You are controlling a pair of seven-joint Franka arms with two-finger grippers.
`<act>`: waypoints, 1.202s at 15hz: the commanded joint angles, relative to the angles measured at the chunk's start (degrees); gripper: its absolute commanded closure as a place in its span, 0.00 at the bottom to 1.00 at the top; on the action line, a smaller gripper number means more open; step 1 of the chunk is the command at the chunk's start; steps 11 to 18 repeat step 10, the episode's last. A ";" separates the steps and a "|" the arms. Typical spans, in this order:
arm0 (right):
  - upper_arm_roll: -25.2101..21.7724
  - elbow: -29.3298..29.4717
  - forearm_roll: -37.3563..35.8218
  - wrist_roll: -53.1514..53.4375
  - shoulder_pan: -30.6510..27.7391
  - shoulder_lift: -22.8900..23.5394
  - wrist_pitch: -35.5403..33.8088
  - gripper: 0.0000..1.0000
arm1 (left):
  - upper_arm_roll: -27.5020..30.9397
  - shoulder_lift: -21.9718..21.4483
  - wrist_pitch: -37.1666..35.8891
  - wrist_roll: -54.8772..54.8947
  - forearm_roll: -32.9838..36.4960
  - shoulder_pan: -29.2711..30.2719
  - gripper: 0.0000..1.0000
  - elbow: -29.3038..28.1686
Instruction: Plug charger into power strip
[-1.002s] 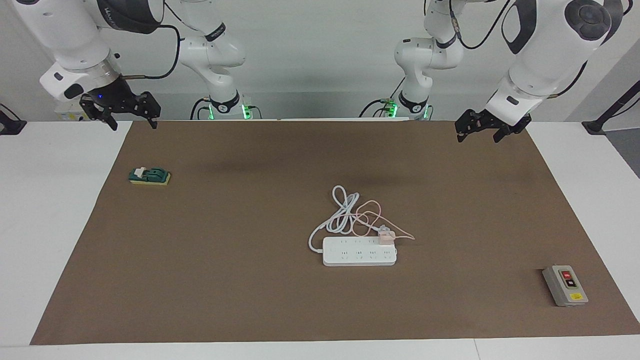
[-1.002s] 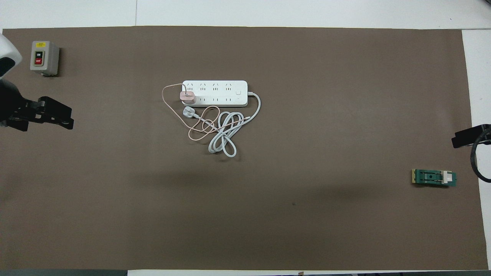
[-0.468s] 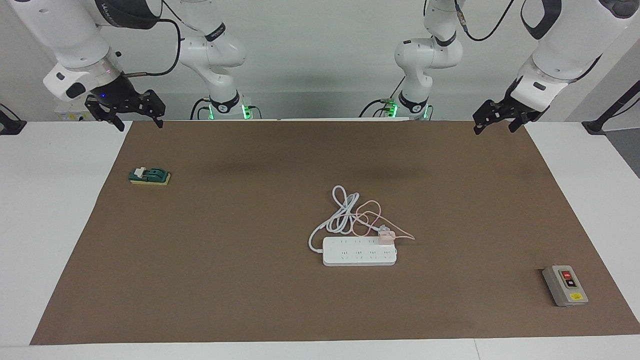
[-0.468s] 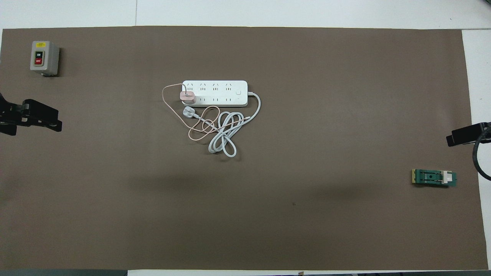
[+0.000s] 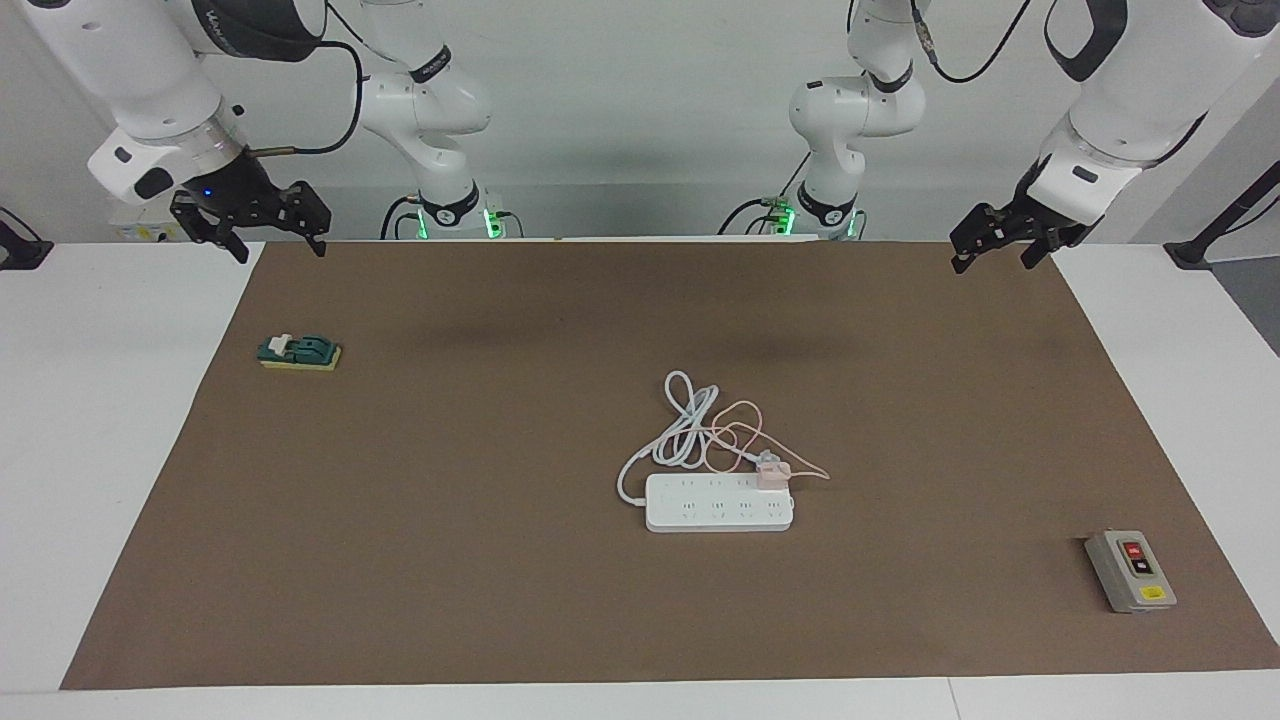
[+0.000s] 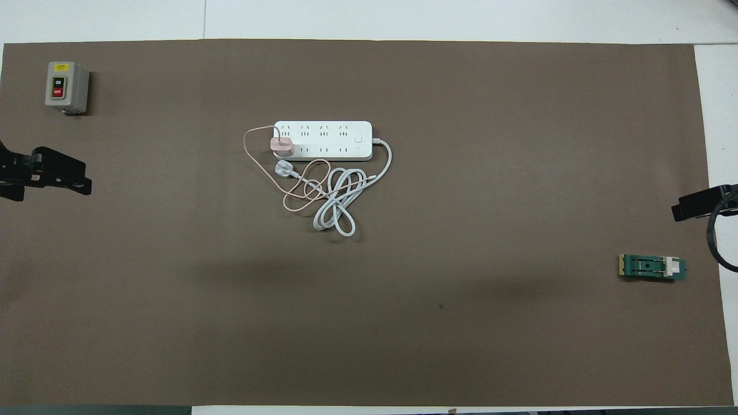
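Note:
The white power strip lies near the middle of the brown mat, also in the overhead view. The pale pink charger sits upright on the strip's end outlet toward the left arm's end. Its thin pink cable loops over the strip's coiled white cord. The cord's white plug lies loose beside the charger. My left gripper hangs open and empty over one end of the mat. My right gripper hangs open and empty over the other end.
A grey box with red and black buttons stands at the left arm's end, farther from the robots than the strip. A small green block lies at the right arm's end. The brown mat covers most of the white table.
The left gripper has drawn back slightly toward its own end of the table. The right gripper has hardly moved. The charger, strip and cords have not moved.

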 commanded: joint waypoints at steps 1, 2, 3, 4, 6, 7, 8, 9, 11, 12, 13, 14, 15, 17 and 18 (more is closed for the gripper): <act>0.53 1.02 -1.06 -0.83 -0.43 0.53 -0.05 0.00 | -1.12 -2.35 1.96 0.57 -0.57 1.00 0.00 -3.13; 0.53 1.02 -1.06 -0.83 -0.43 0.53 -0.05 0.00 | -1.12 -2.35 1.88 0.57 -0.57 1.00 0.00 -3.13; 0.53 1.02 -0.98 -0.83 -0.43 0.53 -0.13 0.00 | -1.12 -2.35 1.79 0.57 -0.57 1.00 0.00 -3.05; 0.62 1.11 -0.97 -0.83 -0.43 0.45 -0.22 0.00 | -1.12 -2.35 1.87 0.57 -0.57 0.91 0.00 -3.13; 0.62 1.37 -0.97 -0.83 -0.43 0.53 -0.31 0.00 | -1.12 -2.35 1.79 0.57 -0.57 0.91 0.00 -3.13; 0.62 1.37 -0.97 -0.83 -0.34 0.45 -0.40 0.00 | -1.12 -2.35 1.79 0.48 -0.57 0.91 0.00 -3.13; 0.62 1.37 -0.97 -0.83 -0.34 0.44 -0.40 0.00 | -1.12 -2.35 1.79 0.48 -0.57 0.91 0.00 -3.05; 0.62 1.37 -0.97 -0.83 -0.34 0.44 -0.40 0.00 | -1.12 -2.26 1.79 0.48 -0.57 0.91 0.00 -3.05; 0.62 1.37 -0.97 -0.83 -0.34 0.44 -0.31 0.00 | -1.12 -2.26 1.79 0.48 -0.57 0.91 0.00 -3.05; 0.62 1.37 -0.97 -0.83 -0.34 0.44 -0.31 0.00 | -1.12 -2.26 1.79 0.48 -0.57 0.91 0.00 -3.05; 0.62 1.37 -0.97 -0.83 -0.34 0.44 -0.31 0.00 | -1.12 -2.26 1.79 0.48 -0.57 0.91 0.00 -3.05; 0.62 1.37 -0.97 -0.83 -0.34 0.44 -0.31 0.00 | -1.12 -2.26 1.79 0.48 -0.57 0.91 0.00 -3.05; 0.62 1.37 -0.97 -0.83 -0.34 0.44 -0.31 0.00 | -1.12 -2.26 1.79 0.48 -0.57 0.91 0.00 -3.05; 0.62 1.37 -0.97 -0.83 -0.34 0.44 -0.31 0.00 | -1.12 -2.26 1.79 0.48 -0.57 0.91 0.00 -3.05; 0.62 1.37 -0.97 -0.83 -0.34 0.44 -0.31 0.00 | -1.12 -2.26 1.79 0.48 -0.57 0.91 0.00 -3.05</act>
